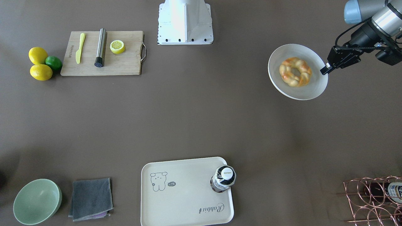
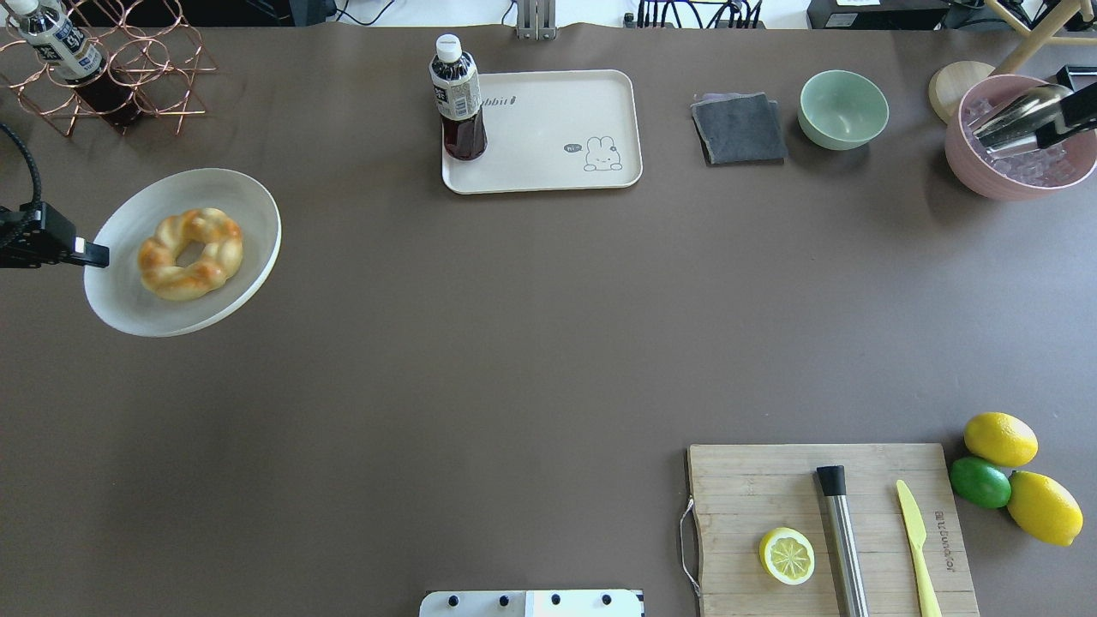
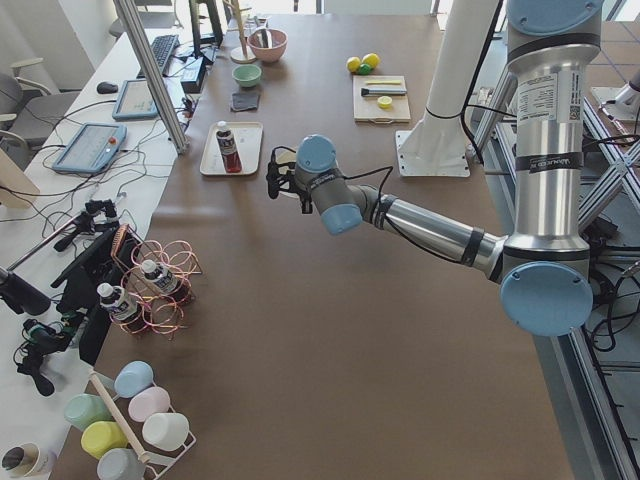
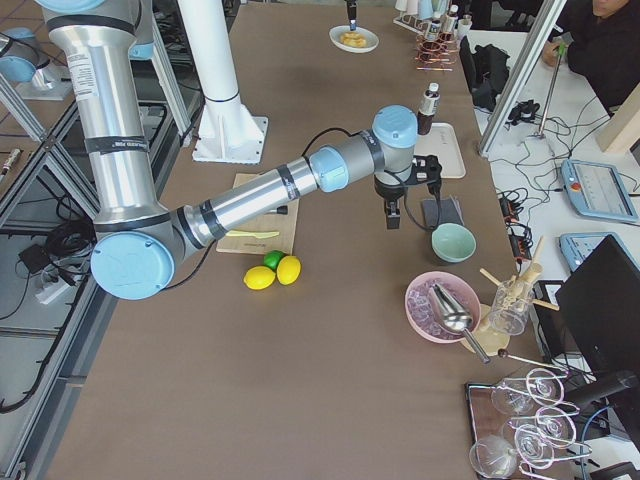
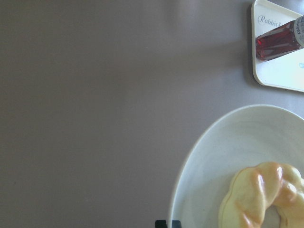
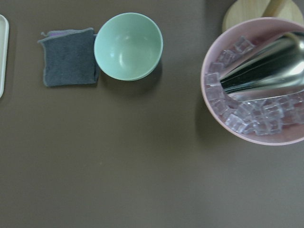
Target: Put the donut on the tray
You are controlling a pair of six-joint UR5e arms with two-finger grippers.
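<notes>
In round white plate (image 2: pixel 248 214) nr table's left end: donut (image 2: pixel 190 254), well apart from tray (image 2: pixel 548 128) at mid far edge; bottle (image 2: pixel 458 98) standing in tray's corner. In pink bowl (image 2: pixel 986 184) at far right corner: ice (image 2: pixel 1028 167) + scoop (image 2: pixel 1016 120). Pinched narrow on plate rim: left gripper (image 2: pixel 94 254). Above table nr green bowl (image 4: pixel 452 242): right gripper (image 4: pixel 392 215), wide open.

The twisted golden donut (image 2: pixel 190 254), glazed orange-brown in patches, lies flat on a round white plate (image 2: pixel 257 231). The cream rabbit-print tray (image 2: pixel 557 120) sits well apart on the surface (image 2: pixel 514 343).
</notes>
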